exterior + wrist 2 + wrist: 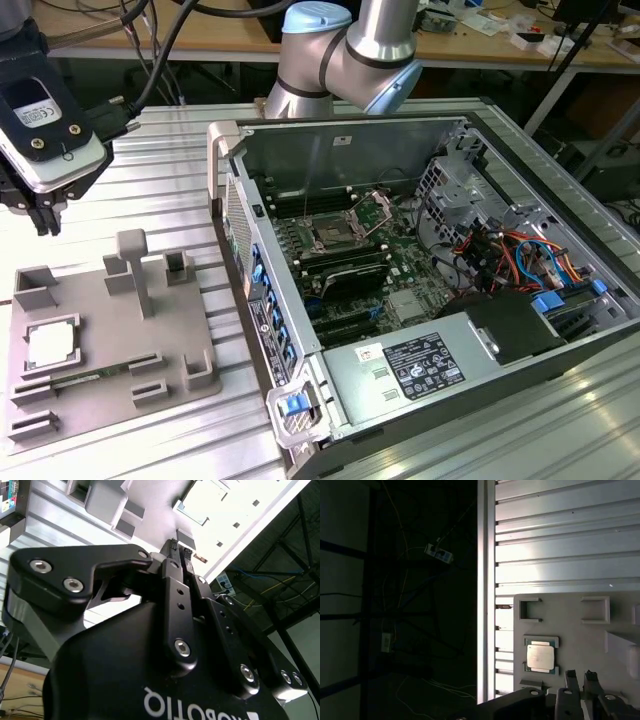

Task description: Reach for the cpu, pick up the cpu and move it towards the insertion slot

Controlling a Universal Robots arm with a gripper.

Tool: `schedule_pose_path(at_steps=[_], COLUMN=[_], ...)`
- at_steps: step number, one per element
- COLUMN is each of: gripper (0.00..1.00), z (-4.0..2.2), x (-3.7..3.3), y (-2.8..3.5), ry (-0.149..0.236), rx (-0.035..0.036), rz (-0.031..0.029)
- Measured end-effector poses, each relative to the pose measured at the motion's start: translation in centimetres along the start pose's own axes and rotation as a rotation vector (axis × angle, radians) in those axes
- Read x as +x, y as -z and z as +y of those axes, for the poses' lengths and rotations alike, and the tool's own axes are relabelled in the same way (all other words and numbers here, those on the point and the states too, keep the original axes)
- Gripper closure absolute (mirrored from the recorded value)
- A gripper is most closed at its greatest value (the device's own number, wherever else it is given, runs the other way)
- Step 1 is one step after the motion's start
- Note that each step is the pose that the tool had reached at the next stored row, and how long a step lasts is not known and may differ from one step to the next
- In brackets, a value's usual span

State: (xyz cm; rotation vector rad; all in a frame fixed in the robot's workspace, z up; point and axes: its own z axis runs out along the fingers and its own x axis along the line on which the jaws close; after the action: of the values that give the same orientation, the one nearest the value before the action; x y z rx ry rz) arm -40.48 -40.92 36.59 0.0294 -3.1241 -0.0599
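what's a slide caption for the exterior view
Gripper near the grey plate where the cpu rests; insertion slot in the open case

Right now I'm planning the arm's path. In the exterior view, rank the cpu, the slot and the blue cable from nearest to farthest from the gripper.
1. cpu: in the grey plate on the exterior view's left, on the same side as the gripper.
2. slot: mid-picture, inside the case.
3. blue cable: far side of the case, on the exterior view's right.
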Motion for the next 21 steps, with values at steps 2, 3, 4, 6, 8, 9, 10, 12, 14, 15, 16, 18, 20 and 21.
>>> schedule_pose_path(at_steps=[2, 3, 4, 6, 8, 9, 10, 12, 14, 15, 16, 18, 20, 21], gripper=[0.76, 0.76, 0.76, 0.69, 0.62, 0.62, 0.62, 0.61, 0.55, 0.55, 0.55, 0.55, 0.55, 0.55], z=[0.0, 0.0, 0.0, 0.0, 0.0, 0.0, 0.0, 0.0, 0.0, 0.0, 0.0, 0.0, 0.0, 0.0], x=[0.0, 0.0, 0.0, 0.0, 0.0, 0.0, 0.0, 0.0, 0.0, 0.0, 0.0, 0.0, 0.0, 0.0], y=[0.0, 0.0, 0.0, 0.0, 0.0, 0.0, 0.0, 0.0, 0.0, 0.0, 0.0, 0.0, 0.0, -0.01], ry=[0.0, 0.0, 0.0, 0.0, 0.0, 0.0, 0.0, 0.0, 0.0, 0.0, 0.0, 0.0, 0.0, 0.0], rx=[0.0, 0.0, 0.0, 0.0, 0.0, 0.0, 0.0, 0.0, 0.0, 0.0, 0.0, 0.0, 0.0, 0.0], rz=[0.0, 0.0001, 0.0001, 0.0001, 0.0001, 0.0002, 0.0002, 0.0003, 0.0003, 0.0003, 0.0003, 0.0004, 0.0004, 0.0004])
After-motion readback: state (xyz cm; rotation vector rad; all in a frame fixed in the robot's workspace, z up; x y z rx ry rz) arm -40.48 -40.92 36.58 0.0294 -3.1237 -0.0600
